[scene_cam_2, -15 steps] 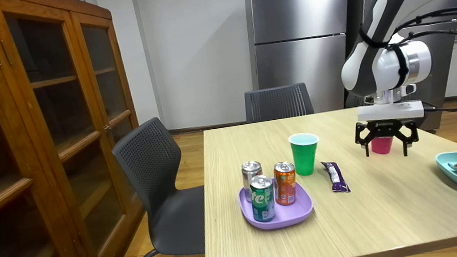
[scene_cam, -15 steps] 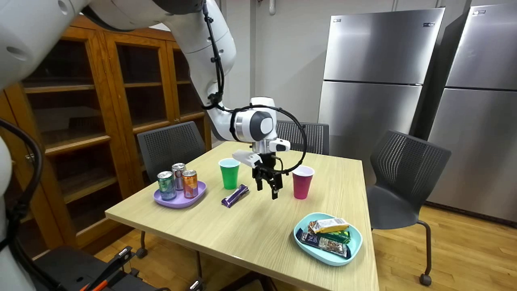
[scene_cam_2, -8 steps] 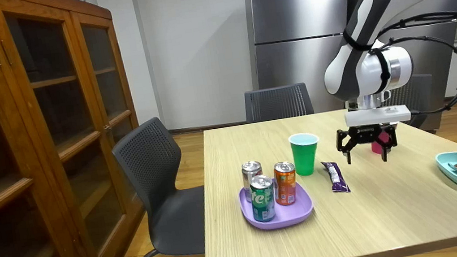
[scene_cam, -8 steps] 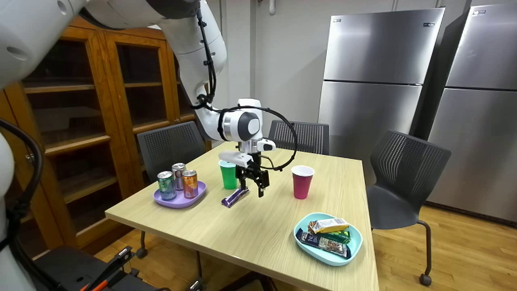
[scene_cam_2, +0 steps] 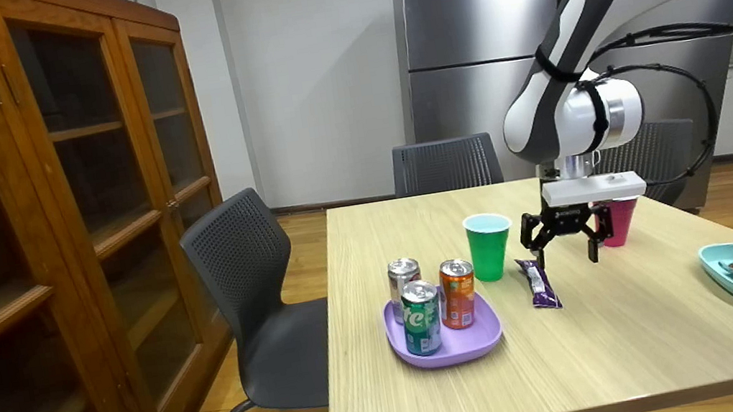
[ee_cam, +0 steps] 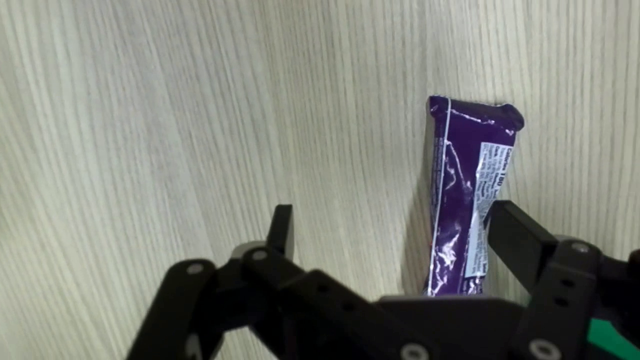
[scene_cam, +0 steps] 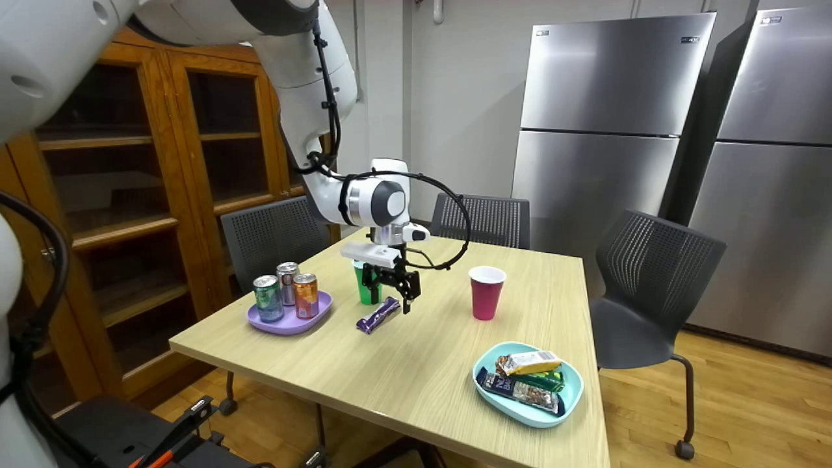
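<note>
My gripper is open and empty above the wooden table. In the wrist view a purple wrapped bar lies on the table between the fingers, close to the right-hand finger. The left-hand finger is well apart from it over bare wood. The bar's lower end is hidden behind the gripper body. The bar also shows in both exterior views, below the gripper. A green cup stands upright beside the bar. The gripper partly covers the cup in an exterior view.
A pink cup stands on the table. A purple tray holds three cans. A teal plate holds several wrapped bars. Chairs surround the table. A wooden cabinet and fridges stand behind.
The arm and open gripper have moved from near the pink cup toward the green cup and the purple bar. The objects on the table have not moved.
</note>
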Action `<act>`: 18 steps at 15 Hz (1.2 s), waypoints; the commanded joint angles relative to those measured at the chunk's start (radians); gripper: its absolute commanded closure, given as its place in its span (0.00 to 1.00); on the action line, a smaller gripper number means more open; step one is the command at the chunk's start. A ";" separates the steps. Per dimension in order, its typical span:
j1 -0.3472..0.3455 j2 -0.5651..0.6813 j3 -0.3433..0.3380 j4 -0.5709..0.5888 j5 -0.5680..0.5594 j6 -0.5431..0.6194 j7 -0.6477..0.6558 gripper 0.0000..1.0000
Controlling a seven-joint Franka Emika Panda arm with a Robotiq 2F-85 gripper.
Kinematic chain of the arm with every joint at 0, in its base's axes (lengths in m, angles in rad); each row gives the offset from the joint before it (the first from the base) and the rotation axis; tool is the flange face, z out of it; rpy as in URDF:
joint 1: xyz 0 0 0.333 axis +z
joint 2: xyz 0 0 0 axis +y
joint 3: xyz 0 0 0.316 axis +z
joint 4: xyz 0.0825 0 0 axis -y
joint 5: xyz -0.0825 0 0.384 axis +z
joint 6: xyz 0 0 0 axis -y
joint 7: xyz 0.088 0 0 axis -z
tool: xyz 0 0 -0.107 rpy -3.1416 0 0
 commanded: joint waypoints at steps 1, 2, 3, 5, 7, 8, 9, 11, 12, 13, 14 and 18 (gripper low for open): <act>-0.029 0.011 0.043 0.029 -0.005 -0.022 -0.070 0.00; -0.031 0.018 0.048 0.037 -0.001 -0.021 -0.076 0.00; -0.031 0.025 0.049 0.044 -0.001 -0.018 -0.080 0.00; -0.034 0.041 0.054 0.062 0.002 -0.017 -0.084 0.00; -0.038 0.062 0.060 0.084 0.005 -0.015 -0.088 0.00; -0.042 0.075 0.064 0.098 0.007 -0.017 -0.091 0.00; -0.043 0.085 0.065 0.111 0.007 -0.019 -0.093 0.00; -0.047 0.105 0.069 0.138 0.009 -0.023 -0.097 0.00; -0.046 0.115 0.069 0.151 0.007 -0.023 -0.098 0.00; -0.045 0.125 0.068 0.163 0.006 -0.024 -0.097 0.00; -0.047 0.134 0.070 0.176 0.007 -0.028 -0.099 0.00; -0.048 0.166 0.074 0.218 0.008 -0.034 -0.103 0.00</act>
